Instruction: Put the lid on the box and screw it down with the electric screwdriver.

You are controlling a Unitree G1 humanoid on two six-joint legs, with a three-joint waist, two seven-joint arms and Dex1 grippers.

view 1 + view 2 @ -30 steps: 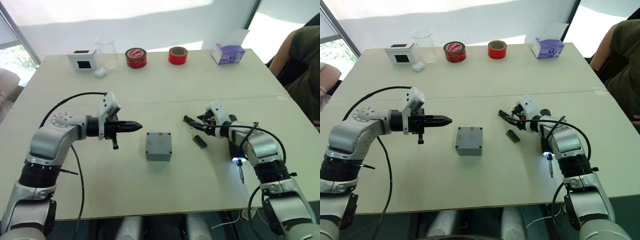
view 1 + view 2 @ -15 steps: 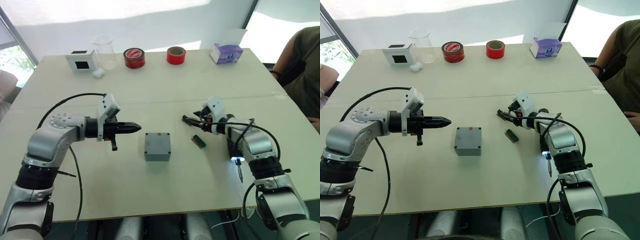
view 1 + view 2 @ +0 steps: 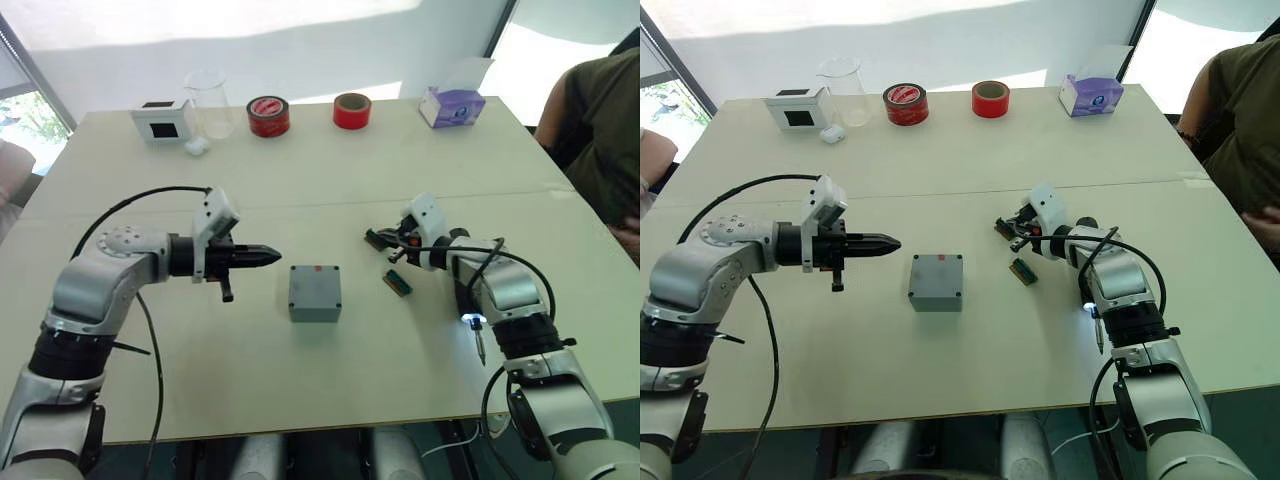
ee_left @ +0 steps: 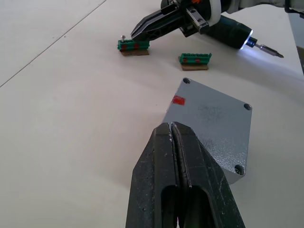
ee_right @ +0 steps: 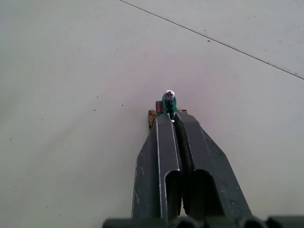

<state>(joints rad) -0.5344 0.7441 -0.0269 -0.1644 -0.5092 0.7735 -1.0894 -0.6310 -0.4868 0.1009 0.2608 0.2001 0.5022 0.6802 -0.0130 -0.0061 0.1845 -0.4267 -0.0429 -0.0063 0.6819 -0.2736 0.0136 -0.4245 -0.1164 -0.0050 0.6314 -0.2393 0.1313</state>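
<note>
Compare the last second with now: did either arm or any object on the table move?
Barely. The right gripper, fingers shut, has edged slightly toward the small green screw block and sits at it. The left gripper stays shut, pointing at the square grey plastic box. The box and the second green block stayed put.

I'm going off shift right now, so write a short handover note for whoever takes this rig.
Left gripper: shut, empty, hovering beside the box, pointing at it.
Right gripper: shut, tips at a green screw holder; can't tell if it grips it.
Lid sits on the box.
Electric screwdriver is beside the right forearm, light on, not in either gripper.
Left: apparently fetching screws and driving them at the lid's corners.
</note>
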